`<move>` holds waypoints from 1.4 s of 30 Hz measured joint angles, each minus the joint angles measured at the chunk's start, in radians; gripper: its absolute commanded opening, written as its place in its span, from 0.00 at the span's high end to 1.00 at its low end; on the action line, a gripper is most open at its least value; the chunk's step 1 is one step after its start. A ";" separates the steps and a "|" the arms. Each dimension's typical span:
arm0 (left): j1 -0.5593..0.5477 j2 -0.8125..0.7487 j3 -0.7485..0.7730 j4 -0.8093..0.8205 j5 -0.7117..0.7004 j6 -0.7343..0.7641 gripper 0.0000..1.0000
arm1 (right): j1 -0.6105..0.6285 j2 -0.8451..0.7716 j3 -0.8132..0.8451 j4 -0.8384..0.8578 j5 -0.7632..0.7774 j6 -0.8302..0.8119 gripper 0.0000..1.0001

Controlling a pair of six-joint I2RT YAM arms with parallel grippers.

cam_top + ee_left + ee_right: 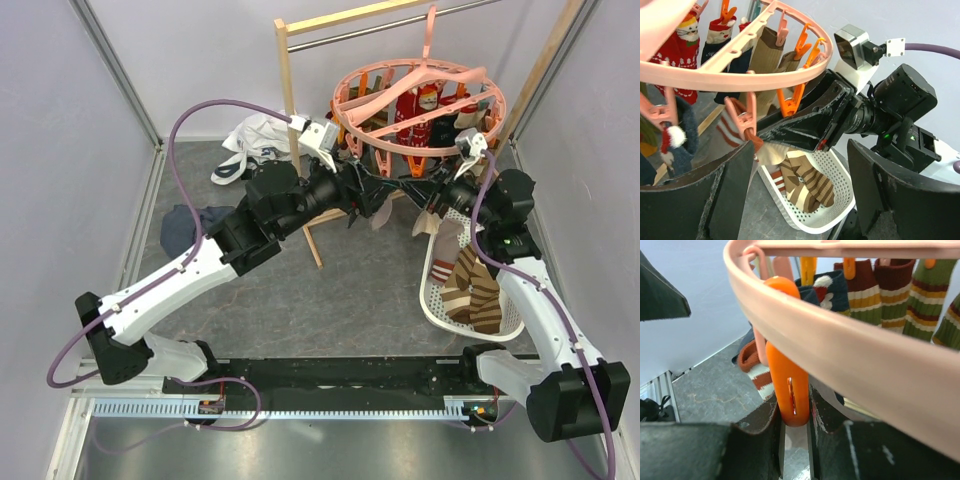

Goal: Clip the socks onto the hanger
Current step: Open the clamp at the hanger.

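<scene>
- The hanger [345,105] is hung from the rail [380,30] at the far edge of the desk, towards the far right corner, so that its clips can be reached from below by both arms.
- The right gripper [794,422] is closed on an orange clip [790,385] under the ring [850,345]. The clip is probably being squeezed so that its mouth is opened for a sock.
- The left gripper [370,188] is held wide open and empty just beside the right one, apparently placed to feed or steady a sock.
- A cream sock [772,154] is seen just below the right gripper. What holds it cannot be told.
- Several socks [900,295] are already clipped round the ring. More are kept in a white basket [430,295] near the right edge, within the right arm's reach.
</scene>
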 measured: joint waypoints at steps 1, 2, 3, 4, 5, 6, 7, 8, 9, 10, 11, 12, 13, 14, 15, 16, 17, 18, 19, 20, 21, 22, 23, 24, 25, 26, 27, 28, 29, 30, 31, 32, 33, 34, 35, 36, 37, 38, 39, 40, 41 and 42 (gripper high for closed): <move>-0.010 0.006 0.004 0.000 -0.011 0.000 0.20 | 0.008 -0.003 0.000 -0.007 0.001 -0.003 1.00; -0.020 0.014 0.011 0.000 -0.019 0.000 0.20 | 0.014 -0.006 0.000 -0.014 0.004 -0.007 1.00; -0.031 0.025 0.019 0.000 -0.024 0.000 0.21 | 0.023 -0.008 0.000 -0.026 0.007 -0.013 1.00; -0.043 0.037 0.028 0.000 -0.037 0.001 0.22 | 0.030 -0.009 0.000 -0.037 0.011 -0.019 1.00; -0.054 0.047 0.035 0.000 -0.047 0.003 0.23 | 0.035 -0.010 0.001 -0.048 0.016 -0.024 1.00; -0.064 0.057 0.040 0.000 -0.058 0.006 0.24 | 0.044 -0.010 0.003 -0.069 0.025 -0.034 1.00; -0.074 0.066 0.044 0.000 -0.072 0.011 0.26 | 0.051 -0.010 0.006 -0.085 0.034 -0.043 1.00; -0.082 0.073 0.048 -0.001 -0.089 0.018 0.26 | 0.058 -0.010 0.010 -0.101 0.042 -0.050 1.00; -0.087 0.080 0.052 -0.001 -0.101 0.025 0.27 | 0.068 -0.009 0.016 -0.124 0.053 -0.060 1.00; -0.092 0.087 0.057 -0.002 -0.119 0.032 0.29 | 0.077 -0.009 0.023 -0.141 0.063 -0.069 1.00; -0.093 0.093 0.064 -0.002 -0.133 0.038 0.30 | 0.084 -0.009 0.029 -0.154 0.071 -0.078 1.00; -0.095 0.100 0.068 -0.002 -0.151 0.043 0.30 | 0.094 -0.009 0.040 -0.176 0.084 -0.088 1.00; -0.095 0.106 0.073 -0.001 -0.170 0.049 0.30 | 0.100 -0.009 0.048 -0.188 0.092 -0.097 1.00; -0.095 0.113 0.078 0.000 -0.186 0.056 0.30 | 0.109 -0.009 0.057 -0.203 0.103 -0.106 1.00; -0.095 0.121 0.082 -0.001 -0.205 0.061 0.31 | 0.114 -0.009 0.062 -0.210 0.109 -0.113 1.00; -0.095 0.128 0.086 0.000 -0.220 0.065 0.31 | 0.120 -0.009 0.067 -0.217 0.117 -0.119 1.00; -0.095 0.138 0.092 0.000 -0.236 0.071 0.31 | 0.125 -0.009 0.072 -0.226 0.126 -0.126 1.00; -0.095 0.149 0.098 0.000 -0.253 0.076 0.31 | 0.129 -0.008 0.074 -0.232 0.132 -0.131 1.00; -0.095 0.159 0.104 -0.001 -0.264 0.080 0.31 | 0.132 -0.007 0.077 -0.238 0.137 -0.135 1.00; -0.095 0.169 0.110 -0.002 -0.277 0.084 0.31 | 0.135 -0.005 0.077 -0.240 0.140 -0.138 1.00; -0.095 0.179 0.116 -0.001 -0.285 0.087 0.32 | 0.138 -0.003 0.079 -0.244 0.145 -0.141 1.00; -0.095 0.189 0.122 -0.002 -0.294 0.087 0.32 | 0.141 0.000 0.080 -0.248 0.150 -0.143 1.00; -0.095 0.198 0.129 -0.004 -0.302 0.087 0.32 | 0.144 0.005 0.083 -0.251 0.154 -0.146 1.00; -0.095 0.207 0.135 -0.004 -0.311 0.087 0.32 | 0.148 0.009 0.084 -0.253 0.157 -0.149 1.00; -0.093 0.211 0.139 -0.005 -0.315 0.087 0.32 | 0.150 0.011 0.084 -0.254 0.159 -0.150 1.00; -0.092 0.217 0.145 -0.006 -0.320 0.087 0.32 | 0.153 0.014 0.084 -0.254 0.163 -0.150 1.00; -0.091 0.223 0.152 -0.006 -0.325 0.087 0.32 | 0.156 0.016 0.084 -0.254 0.164 -0.151 1.00; -0.090 0.228 0.159 -0.006 -0.328 0.086 0.33 | 0.159 0.018 0.084 -0.254 0.165 -0.153 1.00; -0.088 0.232 0.165 -0.007 -0.330 0.085 0.34 | 0.163 0.020 0.084 -0.254 0.166 -0.154 1.00; -0.086 0.235 0.167 -0.008 -0.331 0.083 0.36 | 0.164 0.021 0.086 -0.254 0.170 -0.154 1.00; -0.083 0.237 0.167 -0.007 -0.330 0.080 0.36 | 0.164 0.023 0.088 -0.254 0.171 -0.154 1.00; -0.079 0.239 0.168 -0.008 -0.330 0.072 0.37 | 0.166 0.023 0.089 -0.254 0.172 -0.154 1.00; -0.074 0.241 0.168 -0.008 -0.328 0.065 0.37 | 0.168 0.023 0.089 -0.254 0.173 -0.154 1.00; -0.069 0.243 0.168 -0.009 -0.326 0.056 0.37 | 0.170 0.023 0.089 -0.253 0.174 -0.153 1.00; -0.065 0.244 0.168 -0.010 -0.323 0.048 0.37 | 0.171 0.023 0.089 -0.252 0.176 -0.153 1.00; -0.064 0.245 0.168 -0.011 -0.322 0.042 0.37 | 0.171 0.023 0.089 -0.252 0.177 -0.153 1.00; -0.060 0.246 0.168 -0.011 -0.320 0.034 0.37 | 0.171 0.023 0.089 -0.252 0.177 -0.152 1.00; -0.059 0.247 0.168 -0.011 -0.315 0.027 0.38 | 0.171 0.023 0.089 -0.252 0.178 -0.150 1.00; -0.057 0.247 0.167 -0.011 -0.308 0.019 0.39 | 0.171 0.023 0.089 -0.252 0.179 -0.148 1.00; -0.055 0.247 0.167 -0.011 -0.303 0.013 0.39 | 0.171 0.023 0.089 -0.251 0.179 -0.144 1.00; -0.053 0.247 0.167 -0.011 -0.298 0.005 0.40 | 0.171 0.023 0.089 -0.248 0.179 -0.142 1.00; -0.050 0.247 0.167 -0.011 -0.294 -0.001 0.42 | 0.172 0.023 0.089 -0.245 0.179 -0.138 1.00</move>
